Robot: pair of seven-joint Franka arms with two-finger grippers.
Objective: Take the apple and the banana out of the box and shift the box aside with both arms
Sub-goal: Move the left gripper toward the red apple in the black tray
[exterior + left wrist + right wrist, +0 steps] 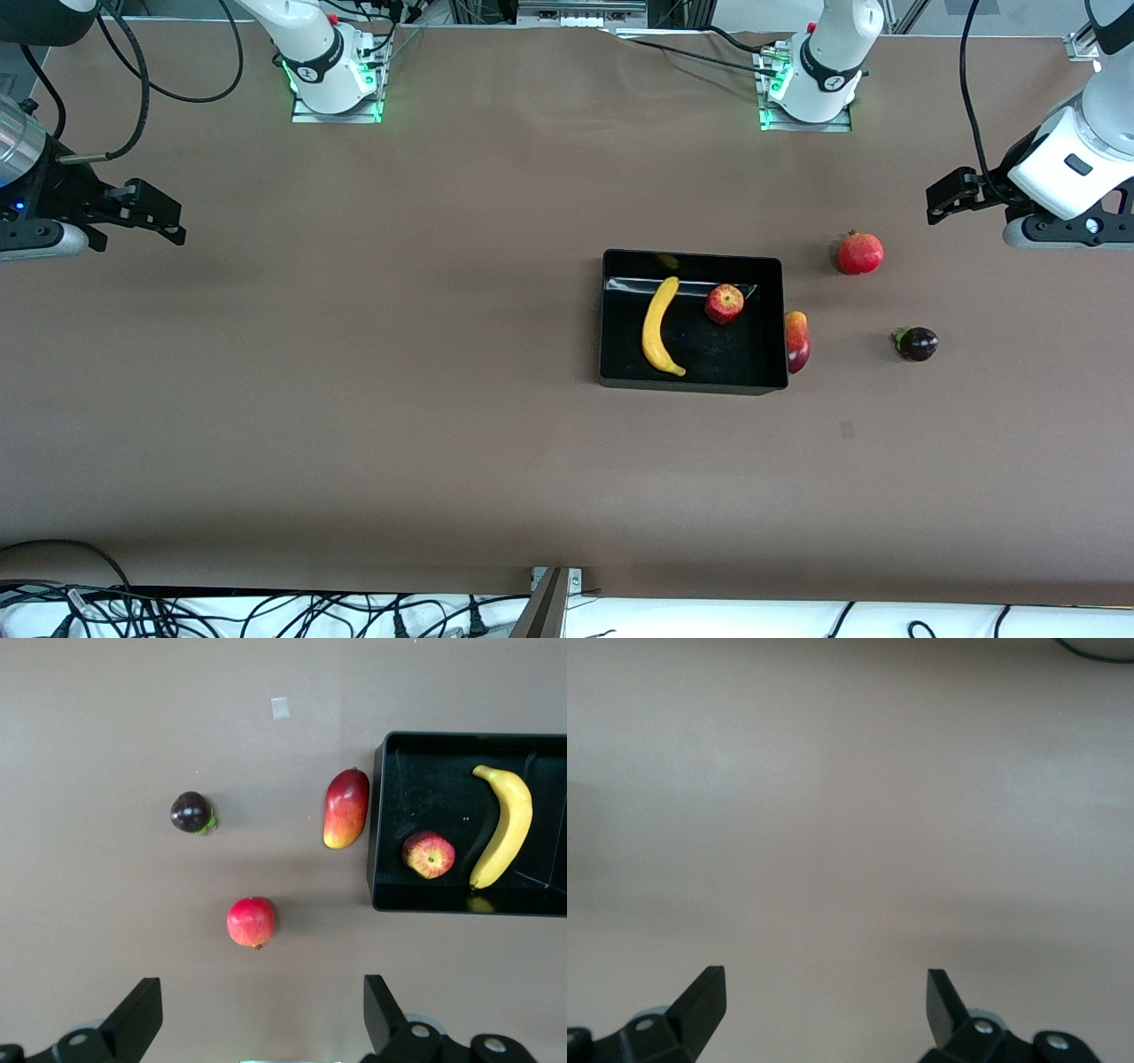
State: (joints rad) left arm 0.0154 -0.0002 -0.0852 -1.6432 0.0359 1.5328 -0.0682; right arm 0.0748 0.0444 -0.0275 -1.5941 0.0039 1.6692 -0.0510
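The black box (611, 310) sits mid-table and holds the yellow banana (658, 326) and the red apple (725, 303). The red-yellow mango (797, 341) lies on the table against the box wall toward the left arm's end. The pomegranate (860, 252) and the dark mangosteen (918, 344) lie on the table farther toward that end. My left gripper (941, 197) is open and empty in the air at the left arm's end; its wrist view shows the pomegranate (252, 921), mangosteen (190, 811), mango (346, 807), box (383, 815), apple (429, 855) and banana (505, 822). My right gripper (164, 219) is open and empty, waiting at the right arm's end.
The arm bases (335, 75) (811, 84) stand along the table's edge farthest from the front camera. A small pale tape mark (848, 429) lies on the table nearer the camera than the mango. Cables hang below the table's near edge.
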